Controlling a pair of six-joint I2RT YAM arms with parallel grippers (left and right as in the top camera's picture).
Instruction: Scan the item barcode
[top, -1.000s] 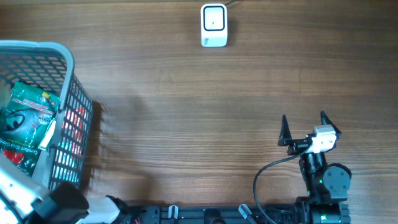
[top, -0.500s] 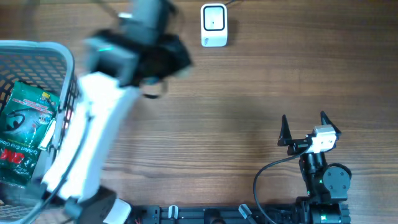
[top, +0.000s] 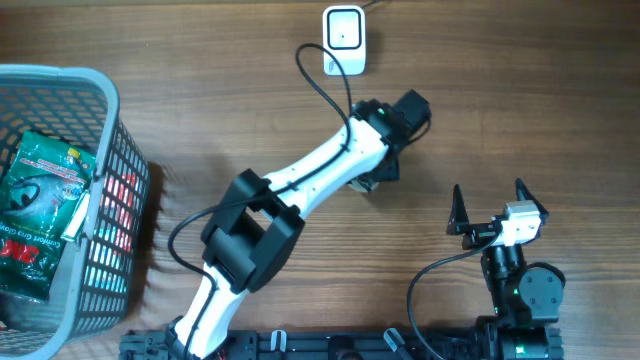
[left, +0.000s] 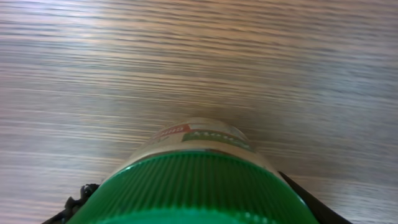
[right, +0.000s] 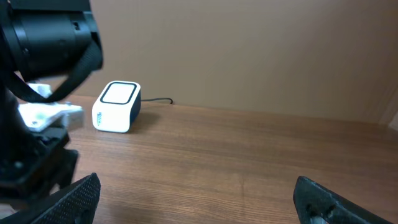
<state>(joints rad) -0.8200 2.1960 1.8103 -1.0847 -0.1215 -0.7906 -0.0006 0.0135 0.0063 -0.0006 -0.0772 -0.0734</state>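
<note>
- Swinging away from the basket (top: 112, 150) since a second ago, the left arm is now reaching across mid-table. Its left gripper (top: 378, 165) is hanging near the scanner (top: 344, 40). The right gripper (top: 489, 195) is sitting unmoved, jaws spread wide and empty.
- That left gripper is clasping a jar (left: 199, 180) at its lid end, with the body pointing towards the table (top: 250, 120).
- No barcode is showing in any view, so the jar may be facing the scanner's window the wrong way and giving no read.
- Curved, ribbed sides are giving the fingers only narrow contact, so a quick wrist roll may be enough to let the jar twist or slip.
- Lid is looking like green ribbed plastic, the body smooth and pale under a red-and-green label.
- Scanner is appearing boxy, white and hard, and the wood is showing fine grain.
- Grey mesh basket is holding a crinkly green packet (top: 45, 190).
</note>
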